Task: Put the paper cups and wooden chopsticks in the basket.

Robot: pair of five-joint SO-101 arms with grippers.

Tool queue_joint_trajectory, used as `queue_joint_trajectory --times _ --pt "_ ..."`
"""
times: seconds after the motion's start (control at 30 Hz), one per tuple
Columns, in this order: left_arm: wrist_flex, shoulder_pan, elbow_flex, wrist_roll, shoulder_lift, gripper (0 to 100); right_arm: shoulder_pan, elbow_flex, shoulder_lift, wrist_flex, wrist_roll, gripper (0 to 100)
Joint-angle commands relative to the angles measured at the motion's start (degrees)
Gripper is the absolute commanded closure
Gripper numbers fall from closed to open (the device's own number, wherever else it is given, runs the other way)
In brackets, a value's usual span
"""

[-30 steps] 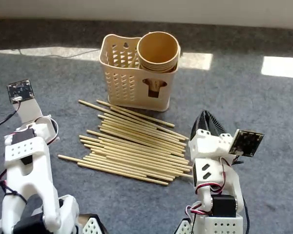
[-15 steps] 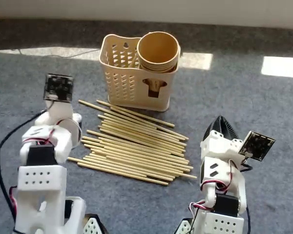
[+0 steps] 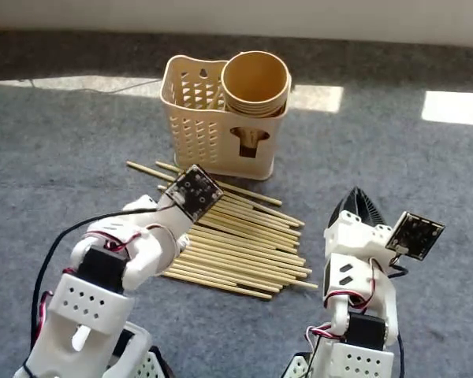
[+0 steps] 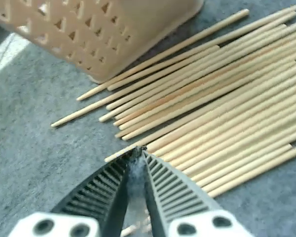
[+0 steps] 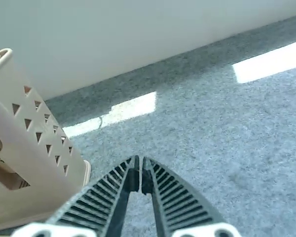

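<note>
Grey carpet (image 3: pixel 79 142) bears the basket (image 3: pixel 197 134) near its far edge — paper cups (image 3: pixel 255 79) inside, wooden chopsticks (image 3: pixel 236 236) all left, heaped mid-carpet. The left gripper (image 4: pixel 138 150) is pinched closed and empty over their ends — right gripper (image 5: pixel 139 160) likewise.

The right gripper (image 5: pixel 139 163) has two black fingers (image 5: pixel 111 190) with little ridges on them. The fingers are pressed close together, with just a thin line between them. Each finger comes out of a white part (image 5: pixel 39 230) of the arm. The gripper points out over a grey carpet (image 5: pixel 227 148). Just beside the gripper stands the basket (image 5: pixel 24 148). It is a pale cream colour, and its wall has rows of small triangle holes (image 5: pixel 49 148). A brown shape (image 5: pixel 7 175) shows on the basket's side. Past the carpet there is a plain white wall (image 5: pixel 138 34). Two bright patches of light (image 5: pixel 121 114) lie on the carpet near the wall, one close to the basket and one farther off
</note>
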Motion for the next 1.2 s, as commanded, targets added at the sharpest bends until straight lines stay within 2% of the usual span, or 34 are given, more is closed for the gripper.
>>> queue_joint_trajectory --times 0.0,0.27,0.4,0.53,0.77,0.97,1.17 --pt "3.08 6.37 -1.01 -2.46 3.21 96 3.03 -0.4 -0.31 -2.24 -0.35 97.2" --pt "4.13 15.43 -2.24 -3.34 15.6 96 4.79 -0.48 -0.31 -2.24 -0.35 97.2" --pt "4.31 19.3 -4.18 -3.34 23.87 91 5.05 -0.57 -0.31 -2.24 -0.35 97.2" --pt "4.13 23.08 -5.93 -3.43 31.52 92 5.14 -0.75 -0.31 -2.24 -0.35 97.2" --pt "-2.73 23.52 -8.04 -3.43 41.45 92 9.19 -0.92 -0.31 -2.33 -0.35 97.2" --pt "-8.18 23.52 -7.96 -3.43 48.48 92 9.89 -0.92 -0.31 -2.33 -0.35 97.1" --pt "-8.88 22.9 -9.36 -3.16 50.68 93 9.89 -0.92 -0.31 -2.33 -0.35 97.1"
